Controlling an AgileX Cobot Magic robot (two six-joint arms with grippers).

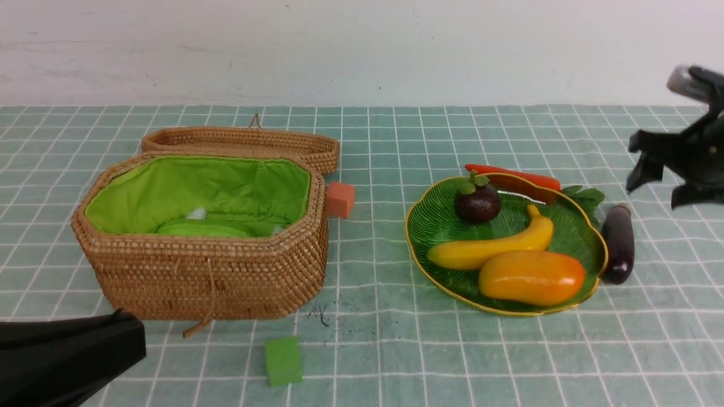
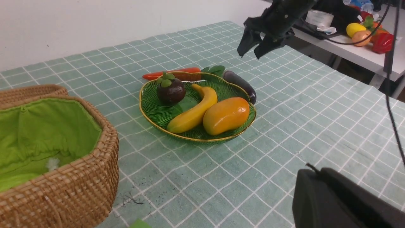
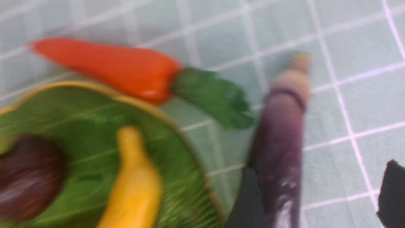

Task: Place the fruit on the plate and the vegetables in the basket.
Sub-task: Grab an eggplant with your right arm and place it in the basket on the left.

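Slim dark purple toy eggplant [image 1: 617, 243] lies on the tablecloth just beside the right rim of the translucent green gold-rimmed glass plate [image 1: 435, 220]; can't tell if they touch. Orange-red carrot with green leaves [image 1: 515, 176] sits behind the far rim. Right gripper [image 1: 659, 189] hangs above the eggplant, jaws spread and empty. Left gripper [image 1: 102, 345] is raised by the brown wicker basket [image 1: 209, 271], jaws pressed together. The eggplant is likely light, stiff and glossy, so slippery and prone to roll. Best pinched across its mid-body, short axis, clear of the fragile glass rim.
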